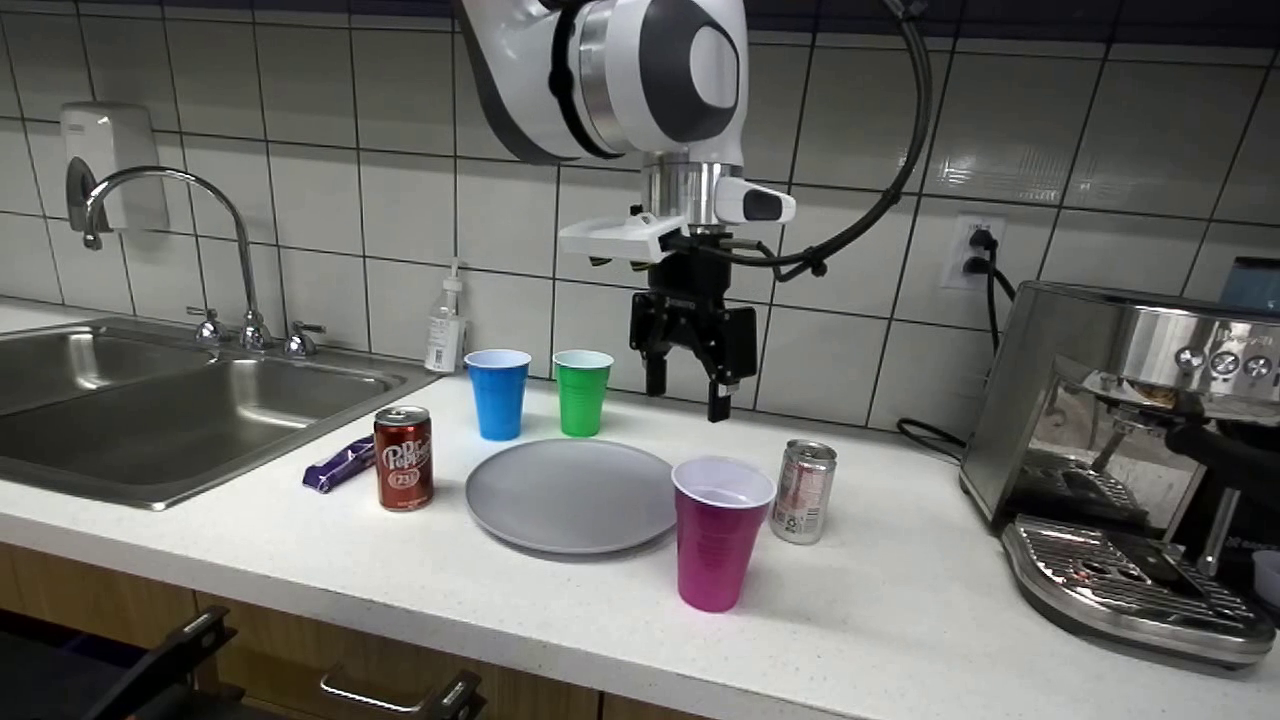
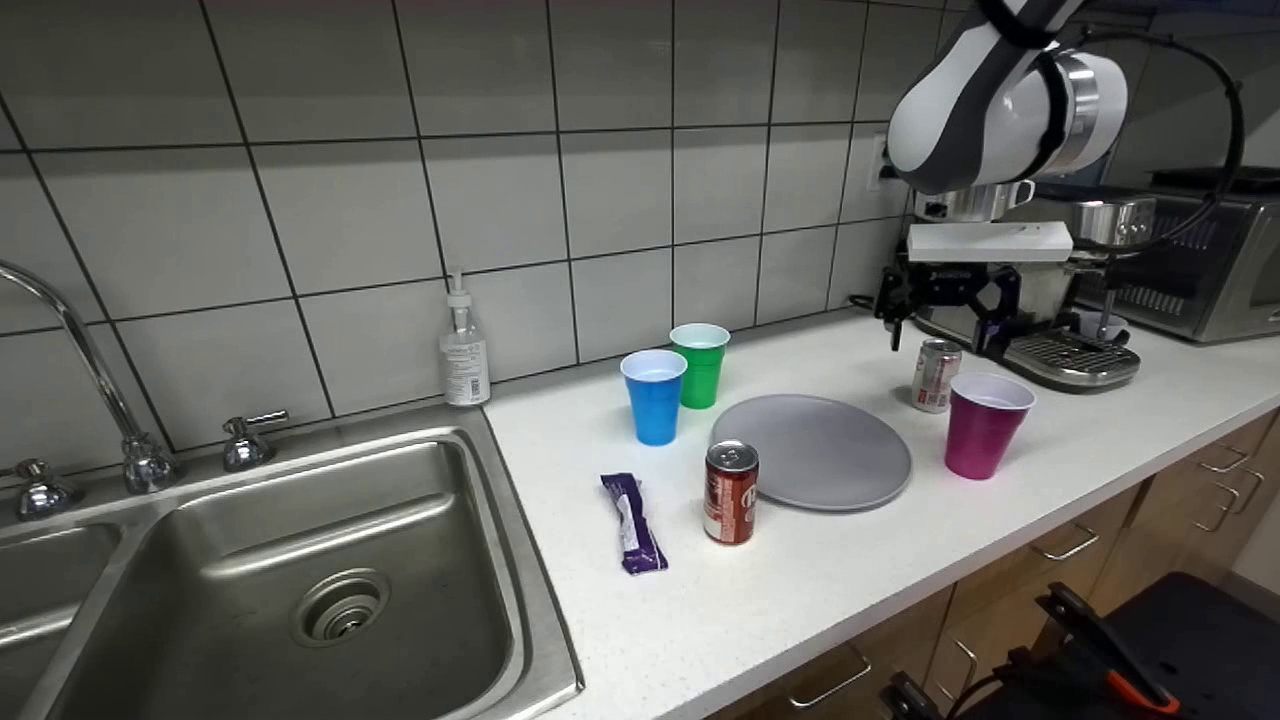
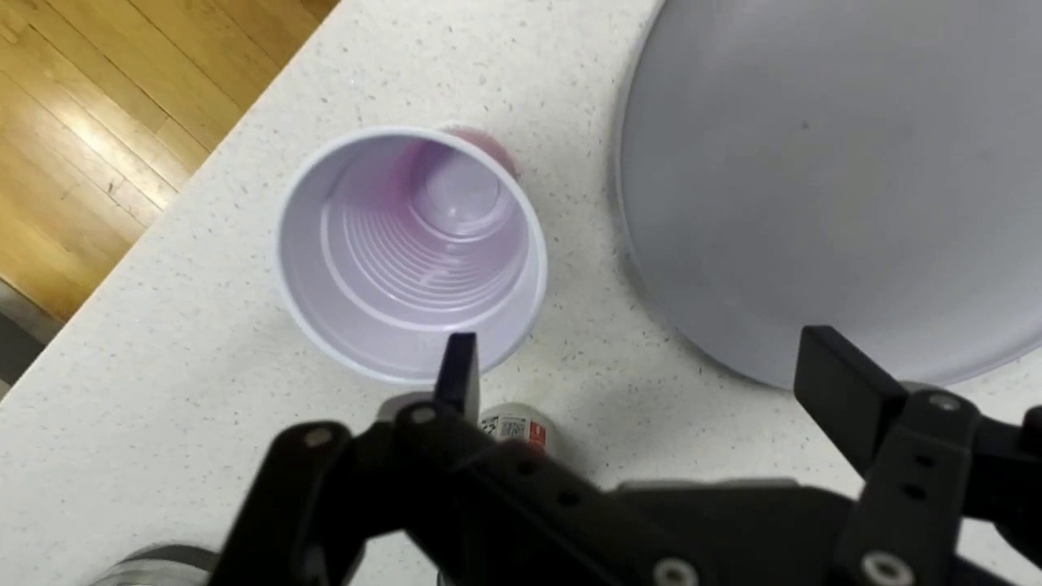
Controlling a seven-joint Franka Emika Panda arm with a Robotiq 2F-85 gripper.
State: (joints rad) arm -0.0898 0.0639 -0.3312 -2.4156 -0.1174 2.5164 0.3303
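Observation:
My gripper point(image 1: 687, 390) hangs above the counter with its jaws wide apart and nothing between them. In the wrist view one fingertip overlaps the rim of a magenta cup point(image 3: 407, 260) with a pale inside, standing upright; the other overlaps a grey plate point(image 3: 814, 187). A silver can point(image 3: 517, 423) is partly hidden behind a finger there; in an exterior view the can point(image 1: 803, 490) stands upright behind the magenta cup point(image 1: 715, 545). Left of the plate are an upright blue cup point(image 1: 498, 400), a green cup point(image 1: 582, 398), a red Dr Pepper can point(image 1: 404, 465) and a purple wrapped bar point(image 2: 633, 525).
A steel sink point(image 2: 330, 480) with a faucet point(image 1: 240, 260) lies at the left, a pump bottle point(image 2: 465, 350) at its corner. An espresso machine point(image 1: 1140, 420) stands at the right, its cord near the tiled wall point(image 1: 400, 220). A black cable point(image 1: 915, 130) loops beside the arm.

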